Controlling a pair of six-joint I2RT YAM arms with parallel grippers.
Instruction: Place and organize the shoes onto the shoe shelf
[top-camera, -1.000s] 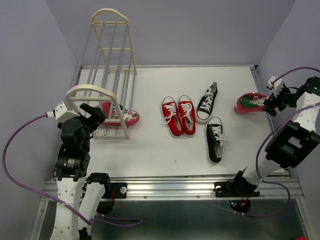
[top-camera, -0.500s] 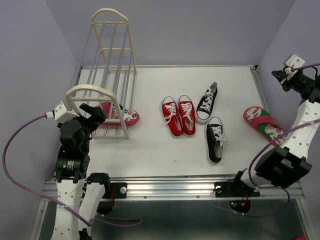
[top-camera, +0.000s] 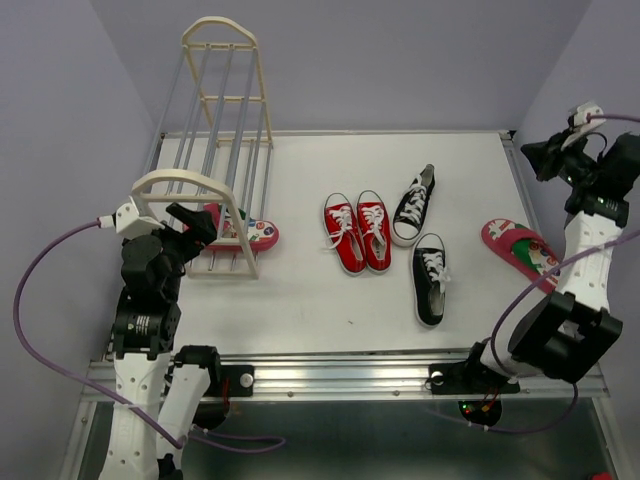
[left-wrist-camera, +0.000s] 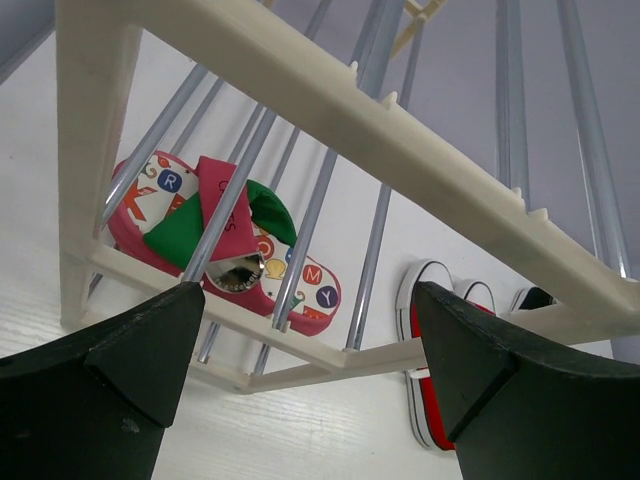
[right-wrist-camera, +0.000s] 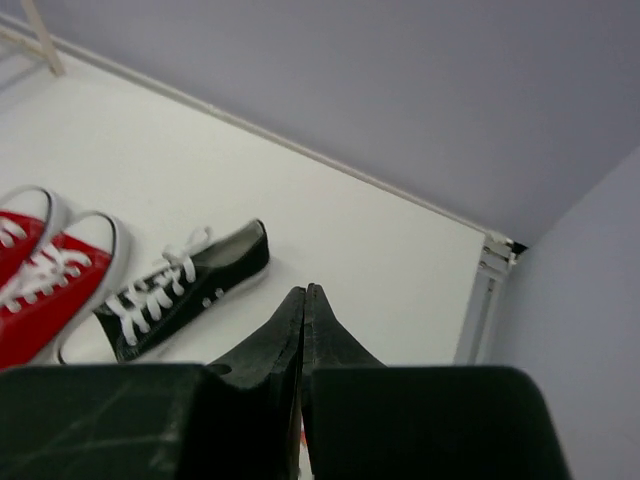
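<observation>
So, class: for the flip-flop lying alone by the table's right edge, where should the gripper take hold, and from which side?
Probably from above, pinching the flip-flop across its narrow middle. It lies flat with its top side up, so both long edges are free. The right gripper is nearest.

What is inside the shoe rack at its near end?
One flip-flop with a green strap lies inside the rack. Its rails cover parts of it; no other shoe shows there.
</observation>
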